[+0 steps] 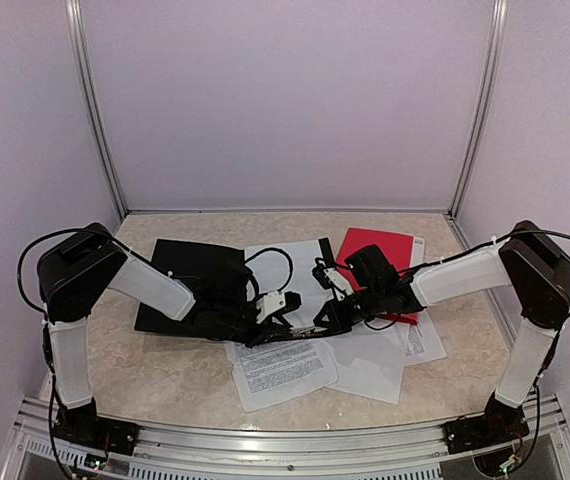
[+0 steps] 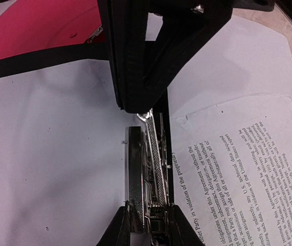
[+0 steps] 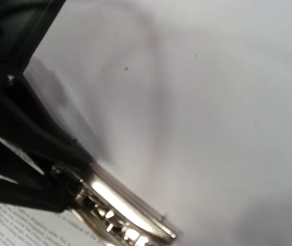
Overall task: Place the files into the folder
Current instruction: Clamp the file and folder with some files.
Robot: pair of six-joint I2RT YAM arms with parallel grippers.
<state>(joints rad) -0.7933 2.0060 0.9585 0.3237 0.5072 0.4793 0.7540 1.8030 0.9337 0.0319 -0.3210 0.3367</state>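
Files (image 1: 283, 372) lie fanned, long sides roughly front-to-back; left gripper (image 2: 148, 220) seemingly clamps the clip (image 2: 136, 169), right gripper (image 3: 71, 174) closed

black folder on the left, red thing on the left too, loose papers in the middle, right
No: the red thing lies on the right side, as the top external view shows. The black folder is on the left, the loose papers in the middle.

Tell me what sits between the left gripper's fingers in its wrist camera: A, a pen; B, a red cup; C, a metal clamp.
C: in the left wrist view, the left gripper has a finger on either side of the near end of a metal clamp, which runs away from it across the paper.
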